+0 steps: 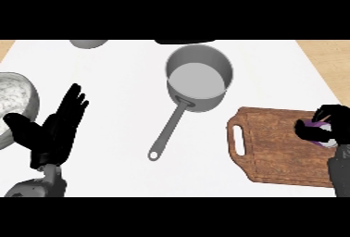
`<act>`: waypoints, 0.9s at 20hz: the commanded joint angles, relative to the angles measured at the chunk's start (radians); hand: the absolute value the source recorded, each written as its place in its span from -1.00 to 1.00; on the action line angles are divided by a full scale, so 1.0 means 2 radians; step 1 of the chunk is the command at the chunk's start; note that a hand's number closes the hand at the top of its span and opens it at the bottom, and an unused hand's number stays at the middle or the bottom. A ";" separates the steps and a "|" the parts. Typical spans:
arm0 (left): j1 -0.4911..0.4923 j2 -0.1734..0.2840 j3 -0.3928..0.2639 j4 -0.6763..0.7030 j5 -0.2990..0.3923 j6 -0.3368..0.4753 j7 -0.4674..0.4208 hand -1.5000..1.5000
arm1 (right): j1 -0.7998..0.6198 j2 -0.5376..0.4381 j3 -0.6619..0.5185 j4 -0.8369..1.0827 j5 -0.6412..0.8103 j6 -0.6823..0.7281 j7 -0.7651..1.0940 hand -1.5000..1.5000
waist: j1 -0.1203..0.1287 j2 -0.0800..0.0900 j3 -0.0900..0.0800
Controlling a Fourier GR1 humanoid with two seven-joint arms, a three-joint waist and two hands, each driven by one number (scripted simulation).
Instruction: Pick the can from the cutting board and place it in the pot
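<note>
Down at the lower left, a matte black left hand [51, 132] with long slim segmented fingers and a thick thumb, joined below to a rounded grey metallic forearm [37, 187]. Over at the right edge, the matching black right hand [327, 121], dark wrist beneath it.

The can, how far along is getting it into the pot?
Grasp looks done: the right hand is curled round the purple can, over the cutting board. Whether it has lifted is unclear. Left: carry it to the empty pot. The left hand rests open.
</note>
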 commanded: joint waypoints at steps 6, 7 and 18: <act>0.002 -0.004 -0.007 0.001 0.003 -0.007 -0.002 0.00 | -0.056 0.100 0.099 -0.187 0.146 -0.033 0.218 1.00 | 0.024 0.002 0.004; -0.007 -0.003 -0.011 -0.001 0.002 -0.010 -0.002 0.00 | -0.067 0.107 0.122 -0.202 0.169 -0.025 0.234 1.00 | 0.026 0.002 0.004; -0.030 -0.023 -0.036 0.019 0.000 -0.018 -0.004 0.00 | -0.279 0.142 0.301 -0.258 0.291 0.130 0.449 1.00 | 0.065 0.019 0.009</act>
